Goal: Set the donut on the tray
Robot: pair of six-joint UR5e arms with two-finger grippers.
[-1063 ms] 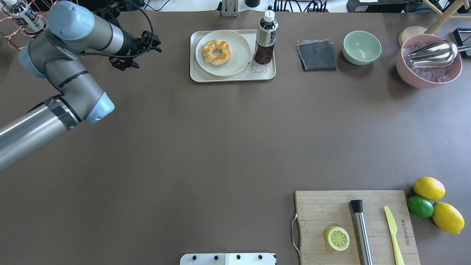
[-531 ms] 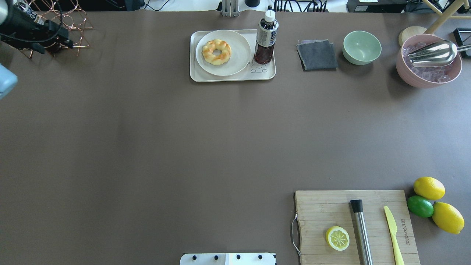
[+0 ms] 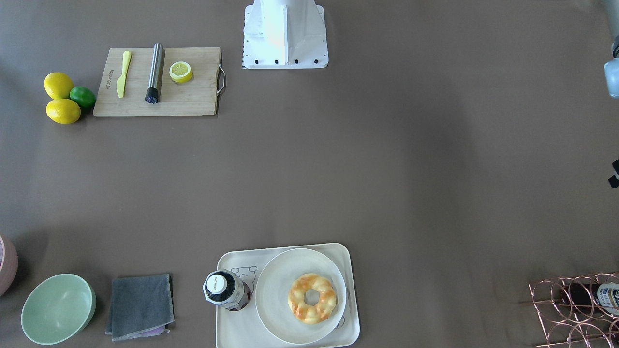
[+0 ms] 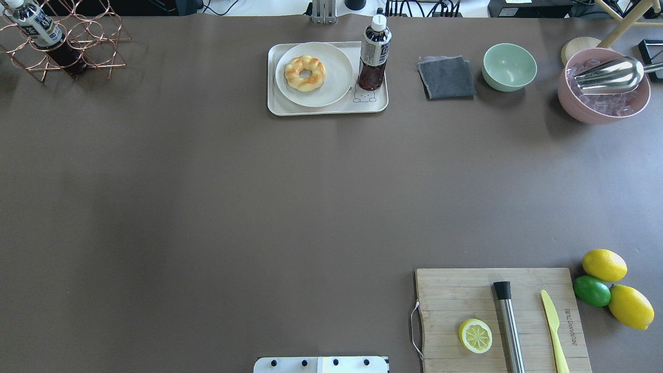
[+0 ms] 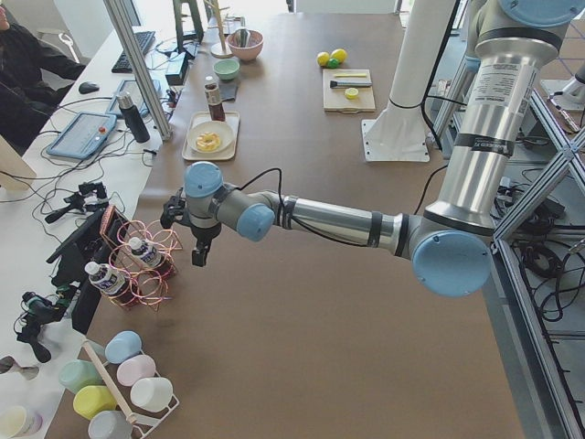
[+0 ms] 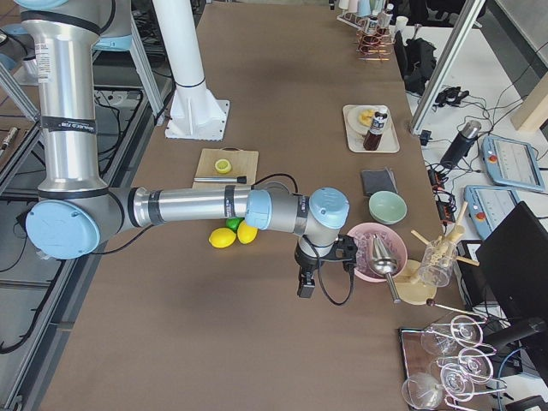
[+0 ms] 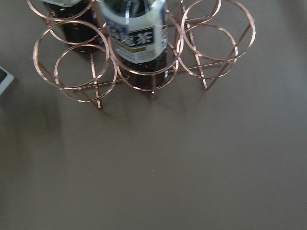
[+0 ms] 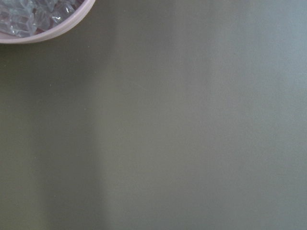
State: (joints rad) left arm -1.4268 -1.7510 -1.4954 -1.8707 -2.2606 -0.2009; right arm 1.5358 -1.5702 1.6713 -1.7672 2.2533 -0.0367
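The left gripper (image 5: 197, 251) hangs by the bottle rack (image 5: 137, 274). The right gripper (image 6: 306, 287) hangs by the pink bowl (image 6: 377, 253). The left one is open, but I cannot tell if the right one is. The donut (image 4: 305, 73) sits on a plate (image 4: 334, 62) on the tray (image 4: 321, 110), well apart from both. The job looks done, and I think nothing needs moving next.

You have a broad bare stretch of counter (image 4: 259, 207) between the tray (image 4: 321, 111) at the far edge and the cutting board (image 4: 450, 295) at the near right. On the tray, the upright bottle (image 4: 374, 54) stands just beside the plate (image 4: 336, 83) and walls off the robot's-right side of the donut (image 4: 305, 73). The donut's left and near sides are open from above. The copper rack (image 4: 88, 46) fills the far left corner, the pink bowl (image 4: 595, 116) the far right.
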